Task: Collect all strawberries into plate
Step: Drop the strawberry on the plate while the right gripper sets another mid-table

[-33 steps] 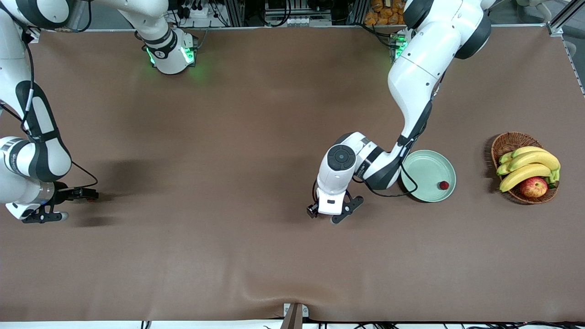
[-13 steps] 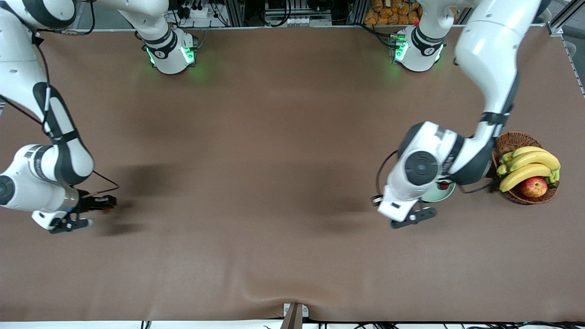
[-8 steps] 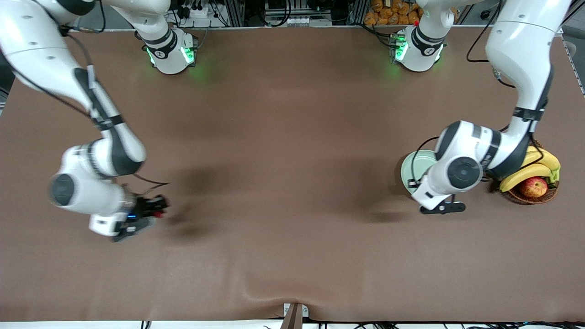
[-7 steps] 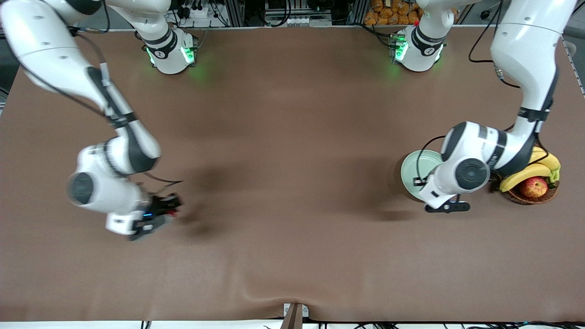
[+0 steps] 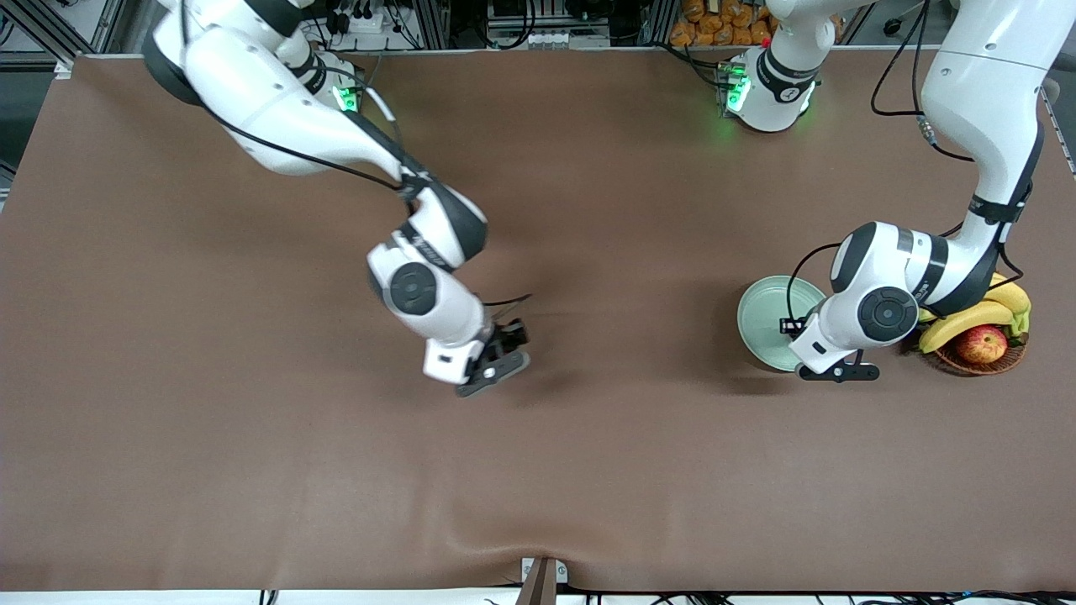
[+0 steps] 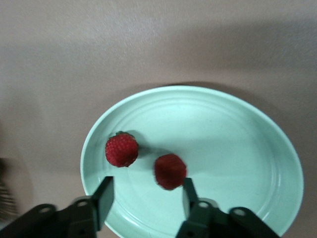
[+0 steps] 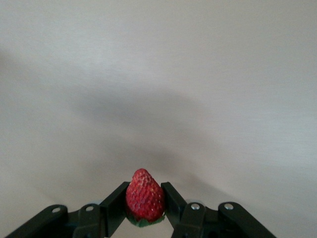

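- Now the right gripper (image 5: 498,357) hangs over the bare middle of the table (image 5: 252,470), well along from the right arm's end where it was 2.5 s ago, and it has travelled most of that stretch in the last half second.
- Its fingers are clamped on a strawberry (image 7: 144,196), tip up between the pads in the right wrist view; the front view does not show the berry.
- Meanwhile the left gripper (image 5: 839,370) has swung from the table's middle to the plate (image 5: 761,323) and now sits over the plate's rim toward the basket (image 5: 979,363).
- Its fingers are spread apart with nothing between them in the left wrist view (image 6: 146,198); I judge it has just let a berry go.
- Plate contents: two strawberries lie inside it, one with a green top (image 6: 121,149) and one just beside it (image 6: 170,171), apart from each other. 2.5 s ago only one berry showed there.
- That makes two of three collected, by my reading; the third is in the air and headed toward the plate, which is still well apart from it.
- Likely the left arm must clear off the plate before the right one can drop its berry.
- Basket: bananas (image 5: 967,316) and an apple (image 5: 981,344), near the plate toward the left arm's end; no berries show in it.
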